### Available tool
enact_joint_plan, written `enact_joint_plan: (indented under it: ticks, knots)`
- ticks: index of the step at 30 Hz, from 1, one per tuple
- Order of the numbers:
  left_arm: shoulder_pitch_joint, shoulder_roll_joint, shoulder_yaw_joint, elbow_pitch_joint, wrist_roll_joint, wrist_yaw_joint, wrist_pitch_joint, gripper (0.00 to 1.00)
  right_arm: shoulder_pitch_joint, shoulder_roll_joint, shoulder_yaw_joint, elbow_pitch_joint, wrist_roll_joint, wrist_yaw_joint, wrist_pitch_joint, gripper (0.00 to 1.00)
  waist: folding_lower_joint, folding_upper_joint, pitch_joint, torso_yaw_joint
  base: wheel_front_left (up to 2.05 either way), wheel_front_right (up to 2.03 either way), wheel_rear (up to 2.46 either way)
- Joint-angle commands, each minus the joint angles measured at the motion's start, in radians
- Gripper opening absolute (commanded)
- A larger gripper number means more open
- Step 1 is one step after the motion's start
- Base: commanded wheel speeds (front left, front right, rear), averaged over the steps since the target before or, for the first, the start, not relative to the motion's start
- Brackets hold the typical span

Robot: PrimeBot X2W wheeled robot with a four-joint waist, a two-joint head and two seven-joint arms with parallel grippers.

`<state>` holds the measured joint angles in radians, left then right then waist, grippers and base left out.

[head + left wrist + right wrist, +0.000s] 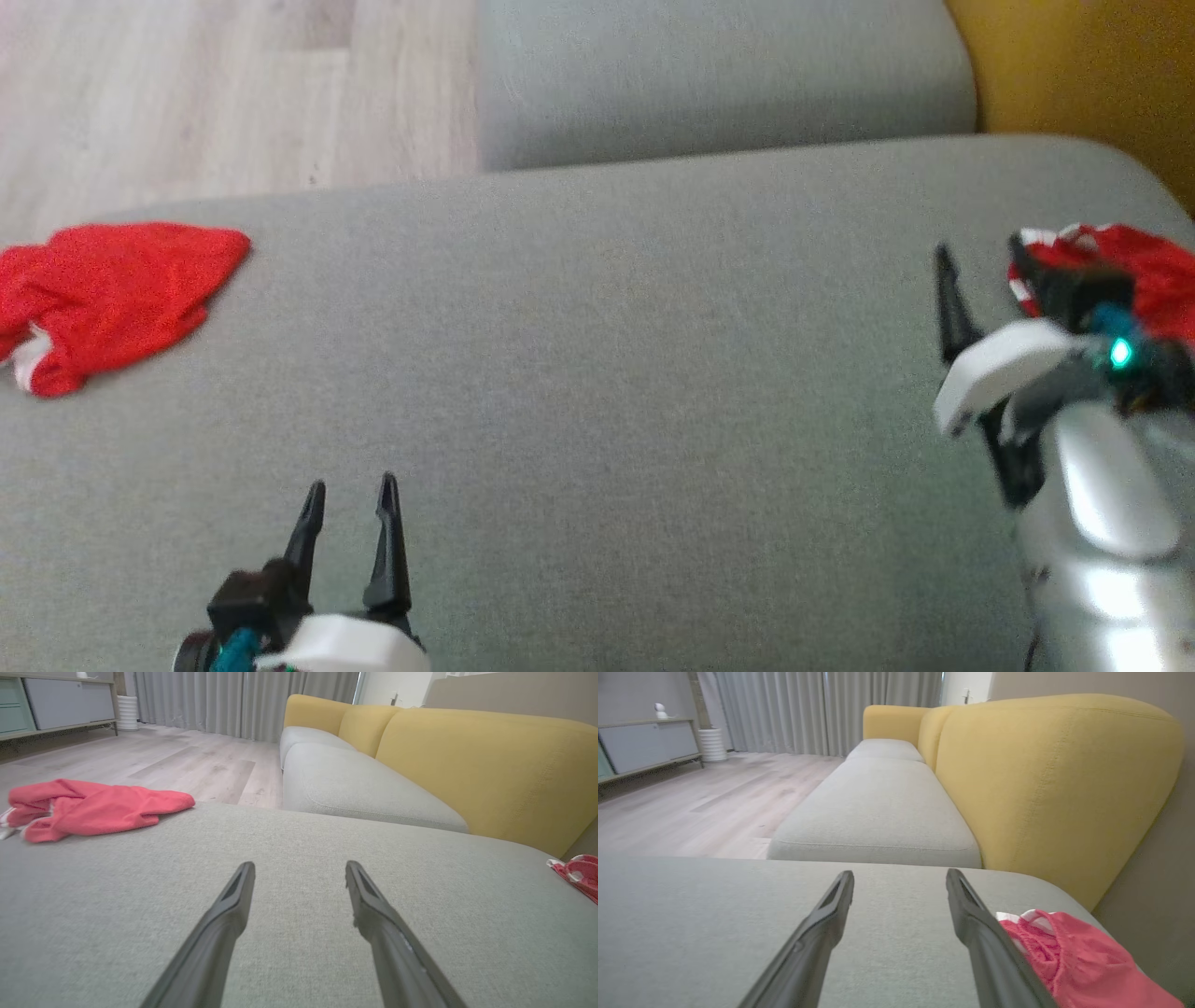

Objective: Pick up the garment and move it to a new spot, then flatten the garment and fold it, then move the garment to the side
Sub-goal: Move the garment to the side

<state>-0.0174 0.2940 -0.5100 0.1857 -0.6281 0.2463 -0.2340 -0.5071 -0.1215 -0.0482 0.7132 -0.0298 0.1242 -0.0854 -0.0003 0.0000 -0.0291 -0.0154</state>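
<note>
1 red garment lies crumpled at the far left edge of the grey cushion. My left gripper hangs spread wide, empty. My right gripper is spread wide too, empty, with a 2nd red garment just beside its outer finger.

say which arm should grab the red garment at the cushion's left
Left, I'd say: the left gripper is open and nearer that red garment; the right gripper is far across the cushion.
</note>
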Motion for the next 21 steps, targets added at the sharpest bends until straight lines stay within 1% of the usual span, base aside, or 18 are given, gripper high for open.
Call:
enact_joint_plan:
  ticks: [1, 6, 12, 14, 16, 21]
  knots:
    - [-0.03, 0.011, 0.048, -0.026, -0.004, 0.001, -0.015, 1.0, 0.001, 0.017, 0.032, -0.062, 0.008, 0.007, -0.011, 1.0, 0.0003, 0.0, -0.044, 0.029, 0.0, 0.0, 0.0]
    - [0.012, 0.012, 0.055, -0.028, -0.002, 0.001, -0.021, 1.0, 0.18, 0.057, 0.057, -0.217, 0.029, 0.007, 0.008, 1.0, 0.0003, 0.0, -0.074, 0.054, 0.0, 0.0, 0.0]
    - [0.041, 0.015, 0.062, -0.021, -0.006, -0.001, -0.021, 1.0, 0.379, 0.07, 0.068, -0.388, 0.05, 0.007, 0.007, 1.0, 0.0003, 0.0, -0.091, 0.073, 0.0, 0.0, 0.0]
    - [0.042, 0.02, 0.06, -0.013, -0.008, -0.004, -0.016, 1.0, 0.438, 0.071, 0.072, -0.429, 0.086, 0.007, 0.003, 1.0, 0.0003, 0.0, -0.094, 0.076, 0.0, 0.0, 0.0]
    - [0.041, 0.023, 0.06, -0.008, -0.01, -0.005, -0.014, 1.0, 0.485, 0.071, 0.068, -0.462, 0.098, 0.007, -0.001, 1.0, 0.0003, 0.0, -0.098, 0.077, 0.0, 0.0, 0.0]
    - [0.041, 0.027, 0.061, -0.001, -0.017, -0.008, -0.012, 1.0, 0.563, 0.071, 0.062, -0.517, 0.136, 0.007, -0.004, 1.0, 0.0003, 0.0, -0.105, 0.076, 0.0, 0.0, 0.0]
